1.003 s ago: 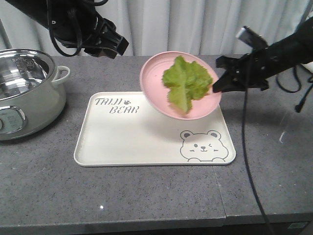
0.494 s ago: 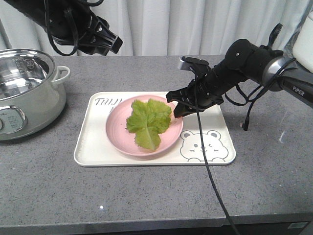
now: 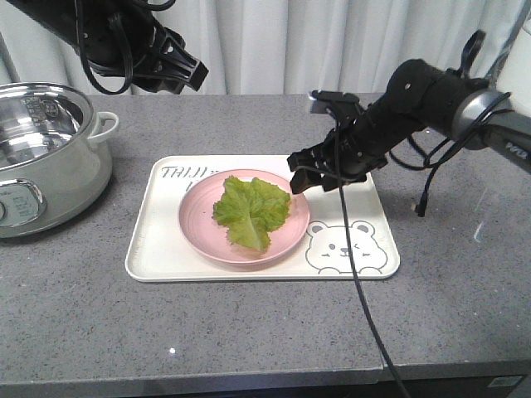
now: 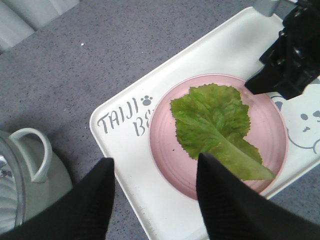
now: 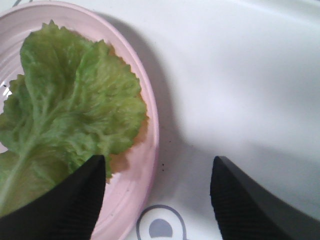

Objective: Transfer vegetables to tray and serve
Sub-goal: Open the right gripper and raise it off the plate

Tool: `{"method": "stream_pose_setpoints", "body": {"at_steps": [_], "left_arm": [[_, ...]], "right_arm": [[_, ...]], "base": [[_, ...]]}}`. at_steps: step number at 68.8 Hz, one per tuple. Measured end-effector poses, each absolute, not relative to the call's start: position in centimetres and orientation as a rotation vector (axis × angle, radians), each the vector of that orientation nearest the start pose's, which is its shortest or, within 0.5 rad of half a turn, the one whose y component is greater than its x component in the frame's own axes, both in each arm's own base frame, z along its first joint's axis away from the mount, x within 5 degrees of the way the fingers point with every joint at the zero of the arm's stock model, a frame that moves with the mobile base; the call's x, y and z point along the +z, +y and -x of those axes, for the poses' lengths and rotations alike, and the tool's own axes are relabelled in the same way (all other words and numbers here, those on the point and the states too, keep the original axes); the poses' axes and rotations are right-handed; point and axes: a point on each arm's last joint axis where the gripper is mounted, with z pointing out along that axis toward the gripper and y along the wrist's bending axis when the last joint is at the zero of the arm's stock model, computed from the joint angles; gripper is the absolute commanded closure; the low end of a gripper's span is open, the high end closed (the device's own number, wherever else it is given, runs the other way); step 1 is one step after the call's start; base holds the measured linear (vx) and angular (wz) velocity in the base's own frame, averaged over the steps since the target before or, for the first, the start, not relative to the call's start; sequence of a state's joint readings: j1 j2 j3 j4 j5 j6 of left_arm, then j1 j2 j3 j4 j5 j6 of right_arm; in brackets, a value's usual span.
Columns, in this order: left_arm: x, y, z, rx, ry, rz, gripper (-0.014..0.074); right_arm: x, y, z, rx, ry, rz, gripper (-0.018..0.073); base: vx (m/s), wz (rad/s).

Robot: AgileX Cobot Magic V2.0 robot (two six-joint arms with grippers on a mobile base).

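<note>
The lettuce leaf [image 3: 251, 209] lies flat in a round pink plate [image 3: 197, 225], its paler midrib pointing toward the lower edge of the front view. The plate rests on the cream tray [image 3: 158, 249] and hides part of the "TAIJI BEAR" lettering [image 3: 184, 172] at the tray's upper left. The bear drawing [image 3: 341, 246] shows at the tray's lower right, just beside the plate. The tray sits on the grey counter [image 3: 249, 332].

The right tool [image 3: 309, 181] reaches in from the right of the frame and hangs close to the plate's upper right rim. In its wrist view its fingers [image 5: 60, 200] stand apart, one over the plate and the other over bare tray, gripping nothing. The left tool [image 4: 155, 162] is raised at the upper left of the front view, well apart from the tray, about half open with nothing between its tips.

A steel pot [image 3: 46, 157] stands on the counter at the left edge.
</note>
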State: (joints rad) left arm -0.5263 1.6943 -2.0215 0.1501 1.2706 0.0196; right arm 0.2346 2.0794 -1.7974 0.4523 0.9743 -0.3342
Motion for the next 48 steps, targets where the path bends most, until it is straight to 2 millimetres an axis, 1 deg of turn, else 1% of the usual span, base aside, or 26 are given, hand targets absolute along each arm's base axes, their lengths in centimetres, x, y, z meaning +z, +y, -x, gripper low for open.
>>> {"method": "stream_pose_setpoints", "body": {"at_steps": [7,15,22,28,34,40,48], "left_arm": [[45.3,-16.1,-31.4,0.015,2.332,-0.547,0.0242],[45.4,-14.8,-32.0,0.077,2.337,-0.391,0.0242],[45.5,-13.5,-32.6,0.087,2.348,-0.307,0.0242],[45.1,-12.5,-33.1,0.081,2.370,-0.263,0.0242],[43.6,-11.6,-33.6,0.079,2.426,-0.234,0.0242],[40.9,-10.9,-34.1,0.074,2.530,-0.205,0.0242],[37.6,-10.3,-34.3,0.098,2.646,-0.192,0.0242]], "right_arm": [[27.4,13.1,-43.1,0.457,2.585,0.509,0.0114],[30.3,11.9,-41.9,0.331,2.563,0.462,0.0114],[31.7,11.0,-40.9,0.249,2.598,0.425,0.0114],[31.6,10.5,-40.4,0.189,2.665,0.415,0.0114],[31.3,10.1,-40.0,0.136,2.727,0.394,0.0114],[31.1,9.8,-39.7,0.102,2.774,0.387,0.0114],[31.1,9.8,-39.5,0.104,2.798,0.375,0.0114]], "base": [[0.00,0.00],[0.00,0.00],[0.00,0.00],[0.00,0.00],[0.00,0.00],[0.00,0.00],[0.00,0.00]]}}
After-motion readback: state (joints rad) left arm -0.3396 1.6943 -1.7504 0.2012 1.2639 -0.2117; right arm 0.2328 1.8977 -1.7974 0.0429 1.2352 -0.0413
